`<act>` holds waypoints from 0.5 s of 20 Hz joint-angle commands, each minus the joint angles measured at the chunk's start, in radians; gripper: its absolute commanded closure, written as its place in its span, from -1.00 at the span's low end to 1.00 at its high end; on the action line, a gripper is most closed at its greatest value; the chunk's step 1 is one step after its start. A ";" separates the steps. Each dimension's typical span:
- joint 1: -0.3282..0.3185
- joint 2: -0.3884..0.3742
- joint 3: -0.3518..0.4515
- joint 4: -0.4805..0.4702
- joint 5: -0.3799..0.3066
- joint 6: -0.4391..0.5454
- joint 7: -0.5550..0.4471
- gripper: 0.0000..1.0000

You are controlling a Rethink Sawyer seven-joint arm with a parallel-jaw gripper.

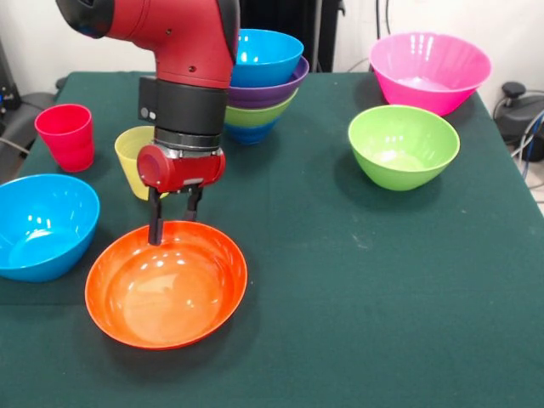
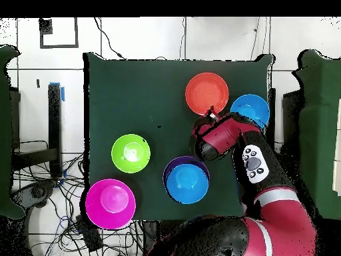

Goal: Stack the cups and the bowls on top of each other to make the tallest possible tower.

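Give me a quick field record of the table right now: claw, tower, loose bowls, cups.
claw: open, fingers straddling the far rim of the orange bowl
tower: nested bowls, light blue on top, then purple, lime green, dark blue lowest
loose bowls: light blue bowl, lime green bowl, pink bowl
cups: red cup, yellow cup partly behind the arm

Yellow cup (image 1: pixel 133 158) half hidden behind gripper (image 1: pixel 174 219) in front view; overhead, arm covers both cups. Tower (image 1: pixel 262 85) partly behind arm; its lowest bowl barely visible, perhaps dark blue.

Red arm (image 1: pixel 183 38); black, seemingly ribbed collar
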 commanded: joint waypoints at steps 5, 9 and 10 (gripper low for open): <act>0.022 0.061 0.017 -0.049 0.002 0.041 -0.027 -1.00; 0.000 0.063 0.025 -0.032 0.023 0.038 -0.020 1.00; -0.008 0.064 0.033 -0.028 0.034 0.046 -0.027 1.00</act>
